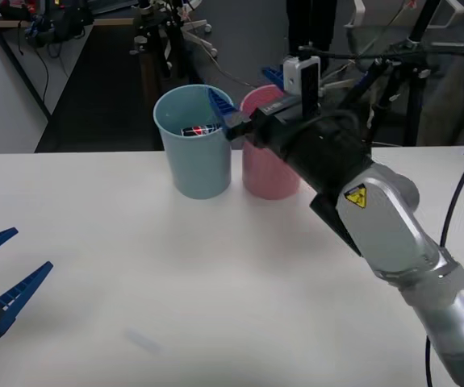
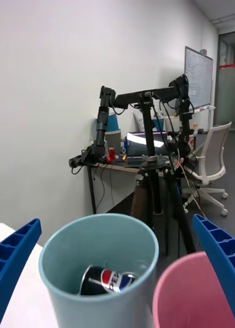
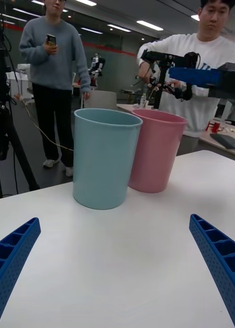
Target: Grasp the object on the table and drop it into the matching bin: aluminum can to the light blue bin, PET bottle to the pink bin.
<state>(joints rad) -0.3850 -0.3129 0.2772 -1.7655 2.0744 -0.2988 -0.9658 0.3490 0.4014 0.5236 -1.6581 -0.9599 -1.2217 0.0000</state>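
Observation:
The aluminum can (image 1: 202,129) lies on its side inside the light blue bin (image 1: 193,165), its dark body and blue-red markings showing in the right wrist view (image 2: 108,281). The pink bin (image 1: 265,173) stands close to the light blue bin on its right. My right gripper (image 1: 225,117) hovers open above the two bins' rims, with nothing between its blue fingers (image 2: 14,253). Low at the table's left, my left gripper (image 1: 31,250) is open and empty, facing the light blue bin (image 3: 104,159) and the pink bin (image 3: 156,151).
The white table (image 1: 175,282) stretches wide in front of the bins. Black tripods and stands (image 1: 163,40) rise just behind its far edge. My right arm (image 1: 385,226) crosses the table's right side.

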